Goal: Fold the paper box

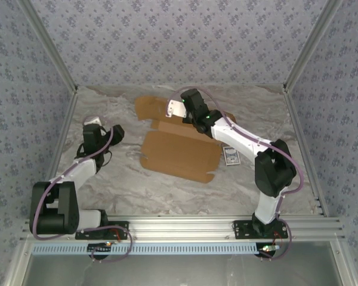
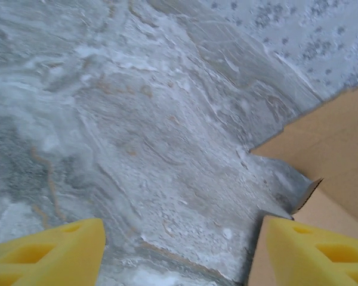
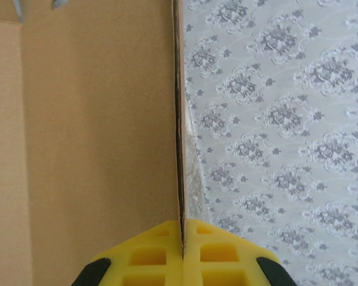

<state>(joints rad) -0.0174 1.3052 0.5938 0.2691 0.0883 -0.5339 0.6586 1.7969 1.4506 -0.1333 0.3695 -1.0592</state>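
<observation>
A: Where's the paper box (image 1: 179, 149)?
B: Mid-table, toward the far edge. The right gripper (image 3: 182, 238) is pinched on one thin flap edge. The left gripper (image 2: 179, 250) stands open over bare table (image 2: 137, 149), just beside the box.
A: The risk?
B: Nothing pins the sheet, so a pull could drag it or tear the flap.

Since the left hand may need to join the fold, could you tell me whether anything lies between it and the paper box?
Nothing visible does: the left hand is open above the table, and the stretch of surface between it and the paper box beside it is bare.
</observation>
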